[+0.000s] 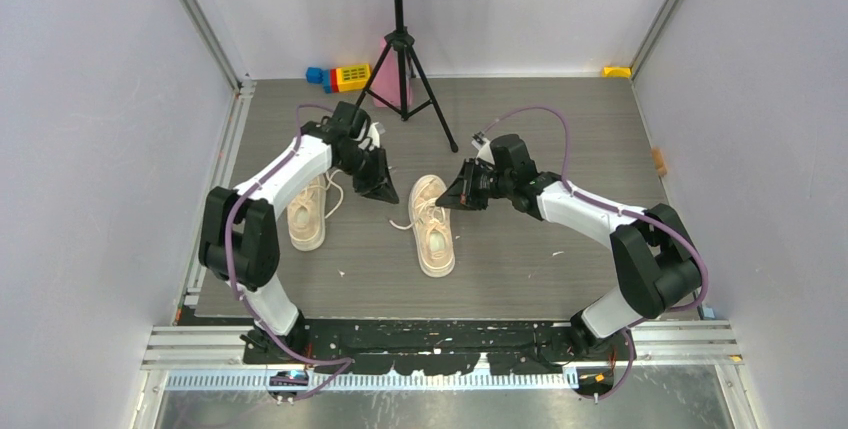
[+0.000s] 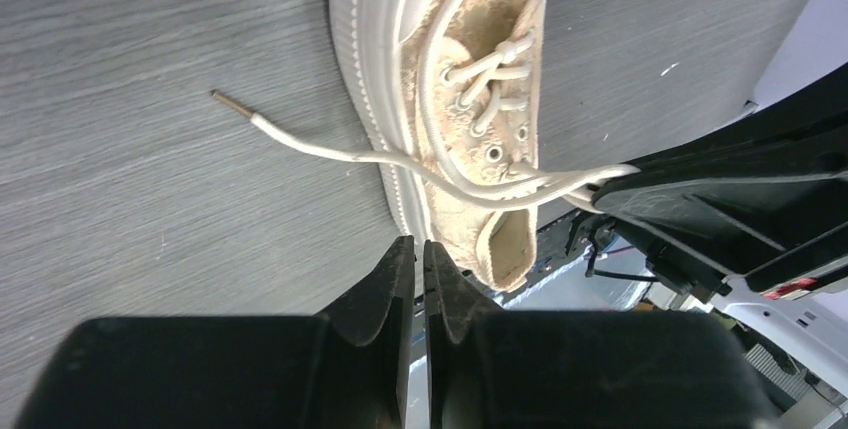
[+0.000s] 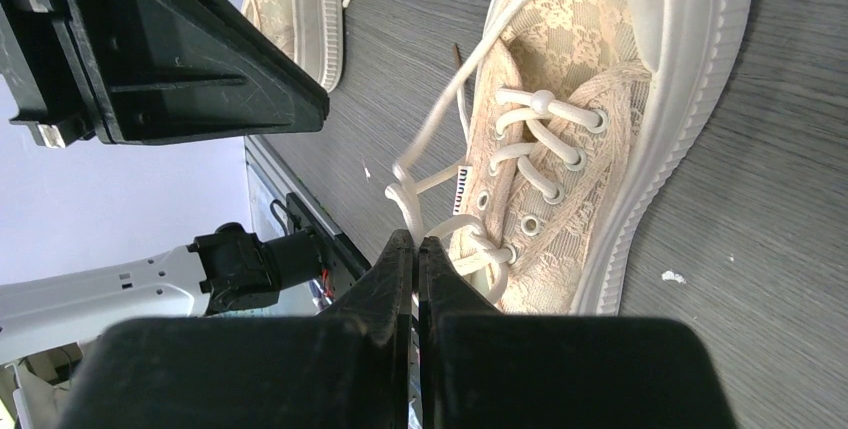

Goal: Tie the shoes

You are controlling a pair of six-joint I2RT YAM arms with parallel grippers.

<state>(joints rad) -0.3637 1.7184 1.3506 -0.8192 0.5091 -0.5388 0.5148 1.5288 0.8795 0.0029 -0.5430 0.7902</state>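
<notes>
Two cream sneakers lie on the grey table. One shoe point(image 1: 307, 214) is under my left arm. The other shoe point(image 1: 435, 234) lies in the middle, between both grippers. My right gripper point(image 1: 452, 195) is shut on this shoe's white lace point(image 3: 440, 114) beside the eyelets, and the lace runs taut into its tips point(image 3: 414, 241). My left gripper point(image 1: 381, 190) is shut, with nothing visible between its fingers point(image 2: 400, 269), just to the left of the shoe. A loose lace end point(image 2: 330, 152) with a brown tip lies on the table to the left of the shoe point(image 2: 480, 69).
A black tripod music stand point(image 1: 400, 49) stands at the back middle, with a pink object and coloured toy blocks point(image 1: 345, 76) by its feet. A yellow item point(image 1: 616, 72) lies at the back right corner. White walls close in on both sides.
</notes>
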